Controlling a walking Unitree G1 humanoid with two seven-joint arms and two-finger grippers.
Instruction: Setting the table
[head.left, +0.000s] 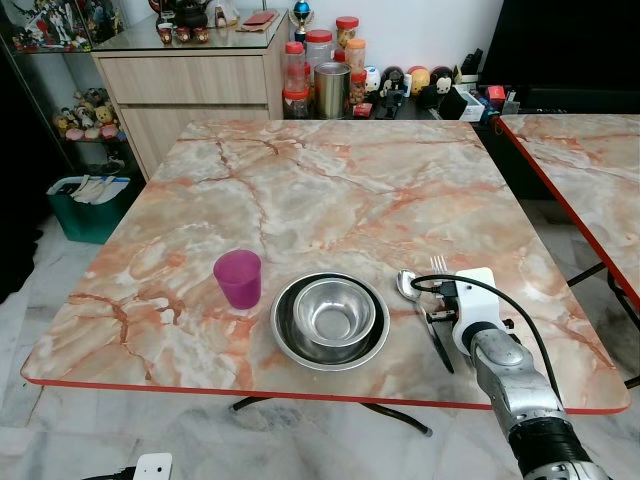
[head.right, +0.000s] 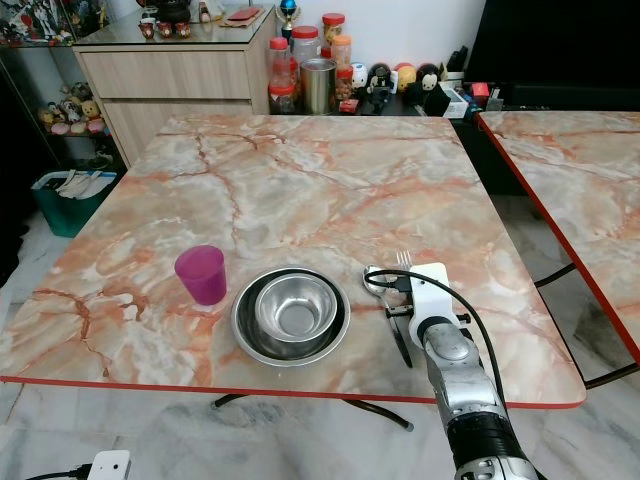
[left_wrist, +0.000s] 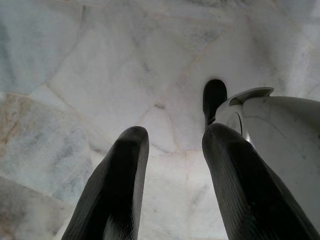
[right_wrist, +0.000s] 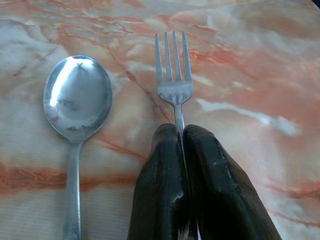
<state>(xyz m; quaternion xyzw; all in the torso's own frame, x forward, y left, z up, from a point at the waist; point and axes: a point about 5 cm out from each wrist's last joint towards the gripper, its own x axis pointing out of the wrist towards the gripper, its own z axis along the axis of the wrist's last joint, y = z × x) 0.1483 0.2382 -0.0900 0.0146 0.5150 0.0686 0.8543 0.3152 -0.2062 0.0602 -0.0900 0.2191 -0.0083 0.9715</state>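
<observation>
On the marble table (head.left: 330, 180), near its front edge, a purple cup (head.left: 238, 277) stands left of a steel bowl (head.left: 334, 310) that sits inside a steel plate (head.left: 284, 336). Right of the plate lie a spoon (right_wrist: 77, 97) and a fork (right_wrist: 173, 82), side by side with their heads pointing away from me. My right gripper (right_wrist: 181, 131) is shut on the fork's handle just behind the tines, low over the tabletop. My left gripper (left_wrist: 175, 132) hangs open over pale floor tiles with nothing between its fingers.
A second marble table (head.left: 590, 160) stands close on the right with a gap between. Behind the table are a wooden cabinet (head.left: 190, 80), several jars (head.left: 320, 70) and small figures. A green bin (head.left: 90, 205) sits on the floor at the left.
</observation>
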